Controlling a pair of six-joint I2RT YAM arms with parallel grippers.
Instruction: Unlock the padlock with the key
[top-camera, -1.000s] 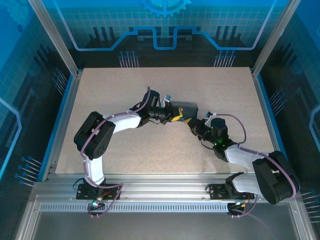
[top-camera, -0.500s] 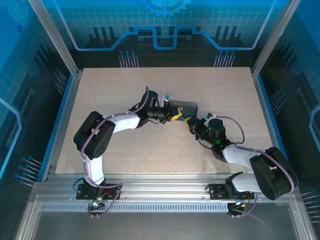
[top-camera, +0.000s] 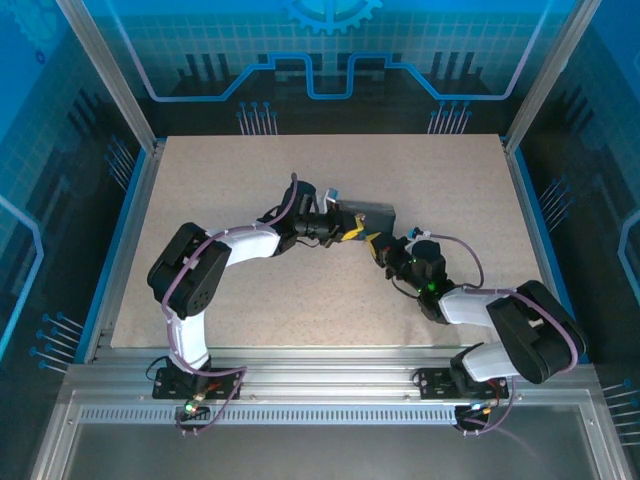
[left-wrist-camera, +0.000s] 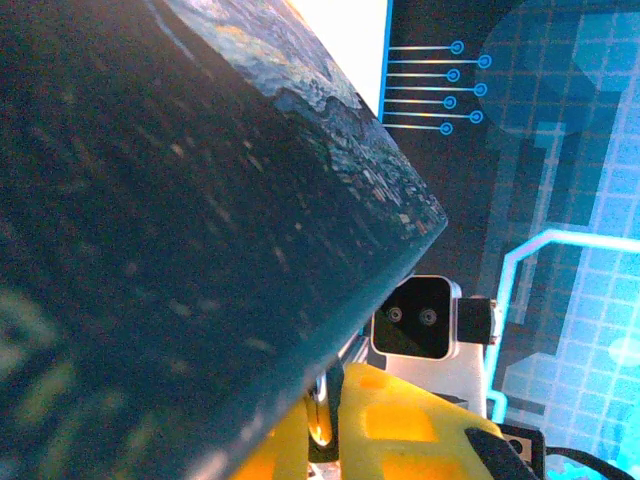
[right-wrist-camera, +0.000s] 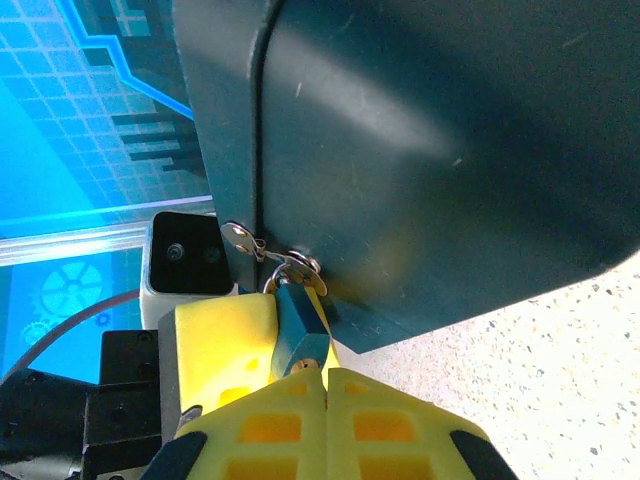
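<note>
We locate the dark box (top-camera: 372, 213) near the middle of the speckled table (top-camera: 230, 190), with both arms meeting at its near side. The blue-green padlock (right-wrist-camera: 297, 332) hangs from a metal hasp (right-wrist-camera: 262, 248) on the box's wall. The left gripper (top-camera: 347, 230) is closed on the padlock; in the right wrist view, one of its yellow fingers (right-wrist-camera: 220, 340) lies against the padlock's side. The right gripper (right-wrist-camera: 326, 374) has its yellow fingers pressed together on the key (right-wrist-camera: 310, 365), a brass glint at the padlock's lower end. Any marking on the padlock is too small to read.
</note>
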